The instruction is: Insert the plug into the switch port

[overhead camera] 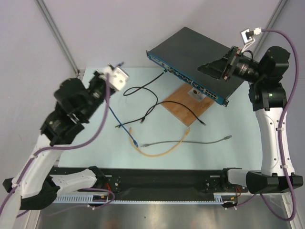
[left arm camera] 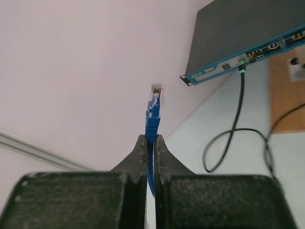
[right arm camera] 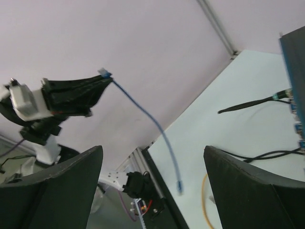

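The pale table (overhead camera: 86,148) carries the switch (overhead camera: 190,47), a wooden board (overhead camera: 183,107) and several loose cables (overhead camera: 205,141)

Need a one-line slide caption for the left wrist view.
Left gripper shut on the blue cable, plug protruding beyond the fingers, apart from the switch.

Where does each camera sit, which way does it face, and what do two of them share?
Top external: above and behind the robot, looking down on the table; left arm and right arm show.
Left wrist: looks along the shut left gripper and its blue plug toward the switch.
Right wrist: looks through the open right gripper, back at the left gripper.
Shared: both wrist views show the blue plug and switch.
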`<state>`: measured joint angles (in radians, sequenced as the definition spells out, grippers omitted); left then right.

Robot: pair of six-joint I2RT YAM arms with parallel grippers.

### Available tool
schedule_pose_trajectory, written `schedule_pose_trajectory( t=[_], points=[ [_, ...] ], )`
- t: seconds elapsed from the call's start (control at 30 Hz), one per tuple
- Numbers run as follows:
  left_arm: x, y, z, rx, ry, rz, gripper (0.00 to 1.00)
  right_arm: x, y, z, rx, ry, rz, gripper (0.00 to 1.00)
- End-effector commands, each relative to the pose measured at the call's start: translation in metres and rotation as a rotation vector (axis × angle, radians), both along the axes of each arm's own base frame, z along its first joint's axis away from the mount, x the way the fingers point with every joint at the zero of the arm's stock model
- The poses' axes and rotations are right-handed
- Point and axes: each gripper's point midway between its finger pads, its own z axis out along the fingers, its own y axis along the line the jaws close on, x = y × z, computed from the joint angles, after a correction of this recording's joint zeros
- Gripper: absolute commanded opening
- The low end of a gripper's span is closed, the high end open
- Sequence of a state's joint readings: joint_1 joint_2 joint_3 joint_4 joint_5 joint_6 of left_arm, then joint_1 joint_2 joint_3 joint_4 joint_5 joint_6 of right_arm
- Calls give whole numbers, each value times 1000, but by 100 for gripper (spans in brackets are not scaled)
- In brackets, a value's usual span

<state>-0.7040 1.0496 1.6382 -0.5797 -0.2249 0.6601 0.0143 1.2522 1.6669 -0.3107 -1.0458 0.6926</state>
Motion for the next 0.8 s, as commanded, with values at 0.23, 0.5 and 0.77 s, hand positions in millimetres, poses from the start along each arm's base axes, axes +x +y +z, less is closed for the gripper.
schedule_pose_trajectory(
  t=[0.23,0.5,0.77],
  points=[
    [-9,-48,8,262,-448,134,0,-6,56,-6,-1,21,118,86],
    [-50,-82,1,374,-793,136,0,-13,83,-20,-38,22,171,79],
    [-52,-98,-9,414,-830,168,0,-34,100,-35,-43,59,264,77]
  ],
)
